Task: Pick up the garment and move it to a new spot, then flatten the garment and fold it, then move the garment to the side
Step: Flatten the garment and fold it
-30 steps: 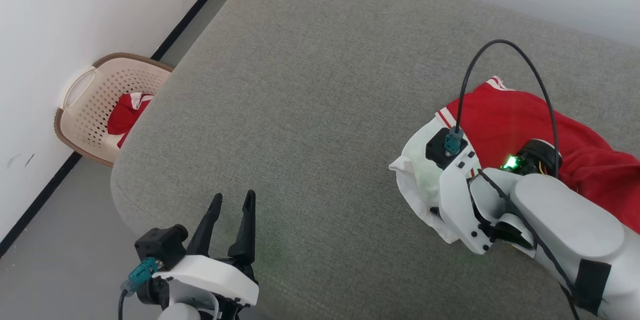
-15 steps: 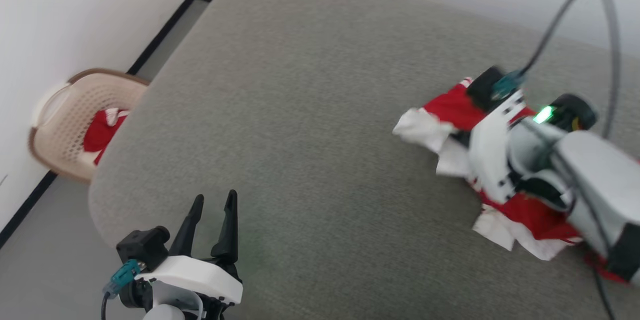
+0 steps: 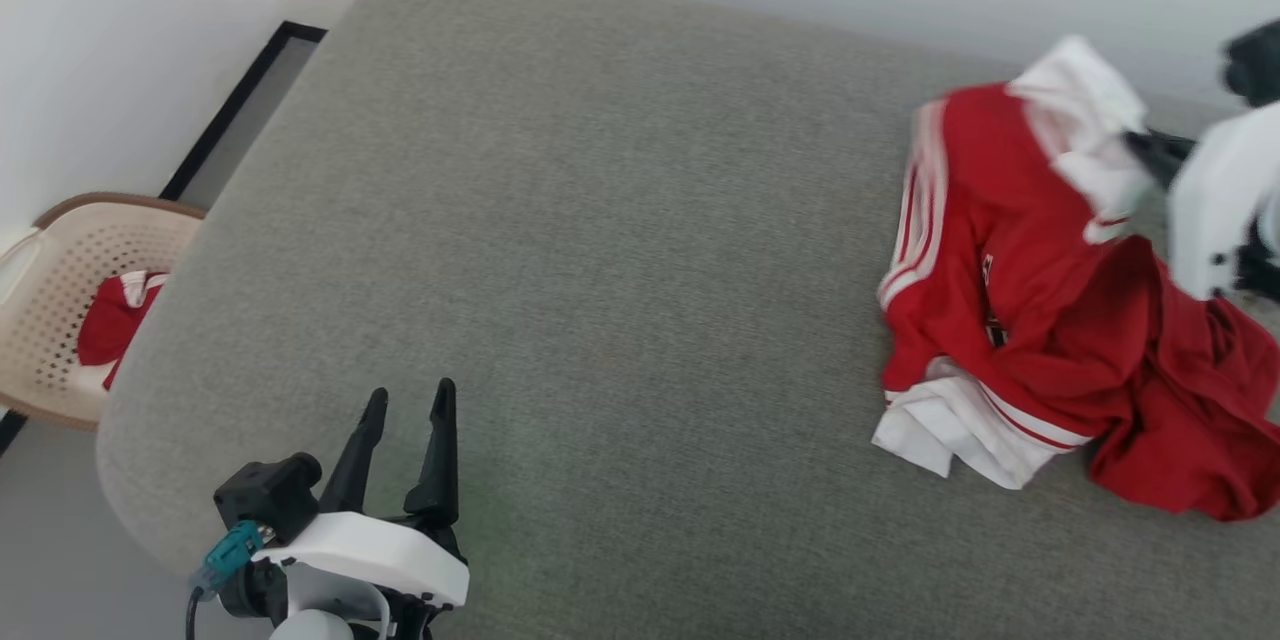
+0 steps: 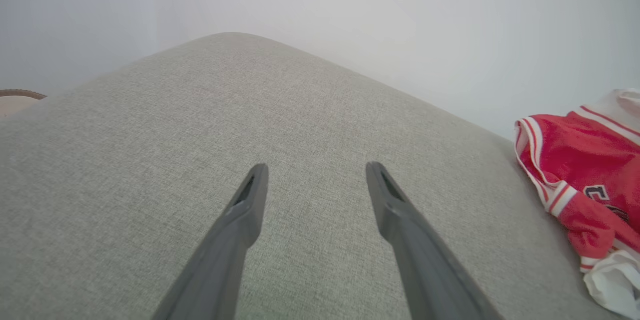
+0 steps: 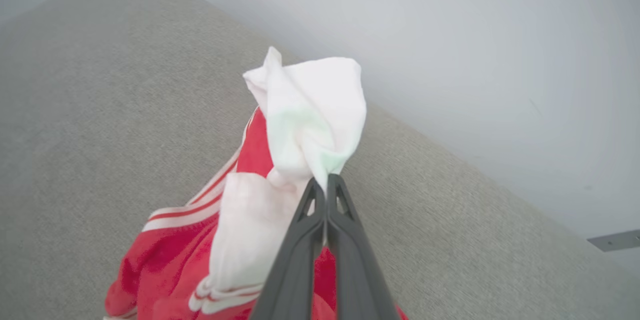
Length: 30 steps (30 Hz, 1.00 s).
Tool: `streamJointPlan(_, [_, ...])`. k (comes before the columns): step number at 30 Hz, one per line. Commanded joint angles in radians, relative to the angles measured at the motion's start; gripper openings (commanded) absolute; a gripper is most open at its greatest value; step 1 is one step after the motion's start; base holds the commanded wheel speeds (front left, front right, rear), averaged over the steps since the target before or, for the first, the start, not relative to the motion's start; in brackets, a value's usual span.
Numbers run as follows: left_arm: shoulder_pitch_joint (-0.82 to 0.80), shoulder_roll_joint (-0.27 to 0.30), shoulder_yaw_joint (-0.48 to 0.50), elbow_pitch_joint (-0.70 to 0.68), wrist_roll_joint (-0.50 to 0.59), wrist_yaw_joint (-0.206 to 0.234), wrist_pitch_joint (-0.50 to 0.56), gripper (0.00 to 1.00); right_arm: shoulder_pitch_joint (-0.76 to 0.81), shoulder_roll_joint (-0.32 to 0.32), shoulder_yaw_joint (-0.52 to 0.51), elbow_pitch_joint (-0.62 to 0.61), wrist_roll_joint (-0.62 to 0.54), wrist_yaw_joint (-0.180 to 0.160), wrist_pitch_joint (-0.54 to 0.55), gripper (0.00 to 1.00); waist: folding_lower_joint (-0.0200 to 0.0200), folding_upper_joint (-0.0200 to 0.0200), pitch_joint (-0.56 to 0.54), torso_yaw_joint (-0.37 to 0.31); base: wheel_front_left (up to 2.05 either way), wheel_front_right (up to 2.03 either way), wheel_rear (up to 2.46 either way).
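The right pincer, clamped on a white fold of the garment, held it raised, probably for carrying across the couch; the left pincer hung apart, well clear.

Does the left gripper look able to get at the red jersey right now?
Probably yes: the left gripper is open, and bare grey cushion alone lies between it and the garment, though the gap is wide.
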Motion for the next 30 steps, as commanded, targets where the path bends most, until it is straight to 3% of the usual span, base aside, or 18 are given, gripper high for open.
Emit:
streamJointPlan(1, [0.006,0.003,0.007,0.0,0.016,-0.003,-0.005,1.0,0.03,-0.006,-0.039,0.007,-0.012,0.0,-0.009,0.0,0.0,0.0,0.0,-0.015,0.0,0.0,0.0])
streamJointPlan(7, [0.007,0.002,0.016,0.004,0.019,-0.003,-0.005,1.0,0.152,-0.004,-0.207,0.012,-0.048,0.0,-0.016,0.0,0.0,0.0,-0.001,-0.048,0.0,0.0,0.0])
streamJointPlan(12, [0.0,0.008,0.014,0.004,0.022,-0.003,-0.005,1.0,0.274,0.037,-0.346,-0.009,-0.082,0.0,-0.006,0.0,0.0,0.0,0.0,-0.071,0.0,0.0,0.0])
streamJointPlan(18, [-0.015,0.019,0.009,0.007,0.019,-0.003,-0.005,1.0,0.363,0.107,-0.442,-0.028,-0.131,0.0,0.035,0.0,0.0,0.0,0.003,-0.093,0.0,0.0,0.0])
streamJointPlan(19, [-0.017,0.022,0.008,0.008,0.018,-0.003,-0.005,1.0,0.369,0.12,-0.445,-0.029,-0.14,0.0,0.045,0.07,0.0,0.0,0.001,-0.097,0.0,0.0,0.0])
streamJointPlan(21, [-0.021,0.026,0.002,0.009,0.014,-0.003,-0.005,1.0,0.375,0.137,-0.451,-0.029,-0.164,0.0,0.063,0.44,0.0,0.0,-0.004,-0.104,0.0,0.0,0.0])
streamJointPlan(22, [-0.021,0.026,0.002,0.009,0.014,-0.003,-0.005,1.0,0.375,0.137,-0.451,-0.029,-0.164,0.0,0.063,0.44,0.0,0.0,-0.004,-0.104,0.0,0.0,0.0])
streamJointPlan(23, [-0.021,0.03,-0.003,0.01,0.009,-0.003,-0.005,1.0,0.376,0.143,-0.447,-0.031,-0.174,0.0,0.072,0.88,0.0,0.0,-0.008,-0.108,0.0,0.0,0.0])
streamJointPlan(24, [-0.023,0.034,-0.012,0.01,0.003,-0.003,-0.005,1.0,0.375,0.151,-0.448,-0.032,-0.177,0.0,0.079,1.0,0.0,0.0,-0.012,-0.112,0.0,0.0,0.0])
streamJointPlan(30, [-0.046,0.095,-0.099,0.02,-0.054,-0.003,0.001,1.0,0.377,0.171,-0.438,-0.078,-0.19,0.0,0.135,1.0,0.0,0.0,-0.04,-0.145,0.0,0.0,0.0])
